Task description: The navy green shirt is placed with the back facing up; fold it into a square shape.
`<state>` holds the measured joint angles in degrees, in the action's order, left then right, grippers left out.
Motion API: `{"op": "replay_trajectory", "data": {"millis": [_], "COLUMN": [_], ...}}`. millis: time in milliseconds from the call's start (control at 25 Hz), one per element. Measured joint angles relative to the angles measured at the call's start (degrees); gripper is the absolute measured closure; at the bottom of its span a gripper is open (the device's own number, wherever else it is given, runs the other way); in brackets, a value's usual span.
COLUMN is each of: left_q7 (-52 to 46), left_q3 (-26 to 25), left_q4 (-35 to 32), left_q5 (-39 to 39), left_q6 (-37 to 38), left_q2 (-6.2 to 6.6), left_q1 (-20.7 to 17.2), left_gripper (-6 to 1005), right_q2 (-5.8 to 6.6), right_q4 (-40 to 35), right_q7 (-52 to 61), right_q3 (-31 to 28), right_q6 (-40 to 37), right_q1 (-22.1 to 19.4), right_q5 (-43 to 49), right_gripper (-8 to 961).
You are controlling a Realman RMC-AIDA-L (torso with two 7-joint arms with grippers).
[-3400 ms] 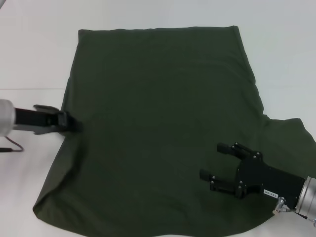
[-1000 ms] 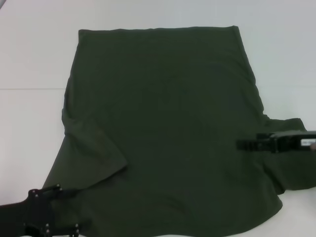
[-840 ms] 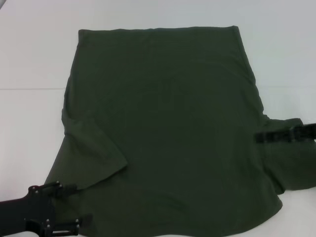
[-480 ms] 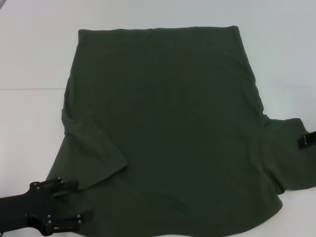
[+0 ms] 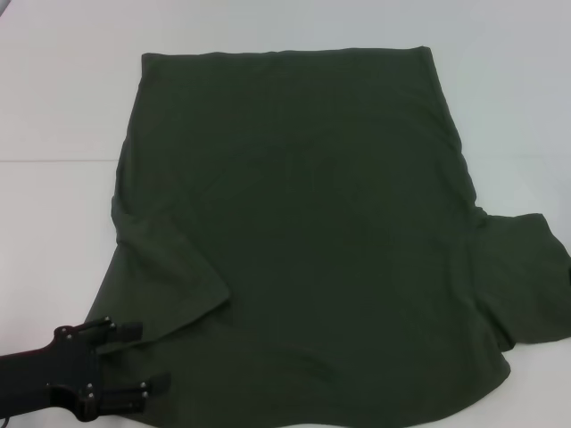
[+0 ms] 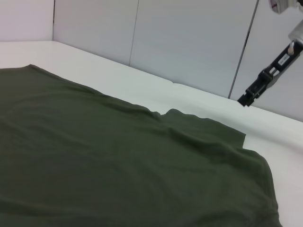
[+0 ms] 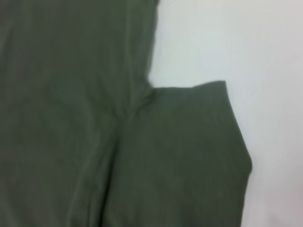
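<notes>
The right gripper [image 6: 265, 80] is out of the head view; only the left wrist view catches it, upper right, too end-on to judge its fingers. The left gripper [image 5: 147, 359] sits lower left, jaws apart, empty. The navy green shirt [image 5: 294, 232] lies flat on the white table [image 5: 62, 107], its left sleeve folded inward.

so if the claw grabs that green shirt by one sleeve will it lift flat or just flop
Probably flop. The navy green shirt lies limp with soft wrinkles, and its left sleeve already lies folded over the body, so it likely drapes from any pinch point. The matte fabric looks thin and light, likelier to bunch than slide if pushed. The left claw sits open near the sleeve.
</notes>
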<state>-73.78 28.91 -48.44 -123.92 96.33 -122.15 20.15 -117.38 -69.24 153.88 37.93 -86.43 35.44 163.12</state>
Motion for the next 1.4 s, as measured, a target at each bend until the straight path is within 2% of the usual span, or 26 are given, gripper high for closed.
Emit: {"op": "replay_trajectory", "data": {"millis": [680,1120,1280,1400], "left_q7": [-0.08,0.22,0.25,0.26], "left_q3": [-0.08,-0.08,-0.08,-0.07], "left_q4": [0.45,0.91,0.97,0.98], "left_q5": [-0.13,-0.04,-0.07,-0.07], "left_q6": [0.0,-0.08,-0.09,-0.09], "left_q2": [0.17,0.17,0.22,0.25], "left_q1": [-0.03,-0.08,-0.04,-0.03], "left_gripper": [108,109,109,108], "right_q2": [0.29,2.18,3.79,4.43], "right_q4": [11.94,16.61,19.71,21.21], "right_q7": [0.13,-0.81,-1.68,-2.05], "right_q3": [-0.01,-2.44,-2.59,-3.02], "right_q6": [9.21,10.63,10.71,11.01], "right_q1": [0.99,0.99,0.64,0.6], "right_q5": [0.95,-1.26,-5.04,-5.67], "right_gripper": [25,25,25,26]}}
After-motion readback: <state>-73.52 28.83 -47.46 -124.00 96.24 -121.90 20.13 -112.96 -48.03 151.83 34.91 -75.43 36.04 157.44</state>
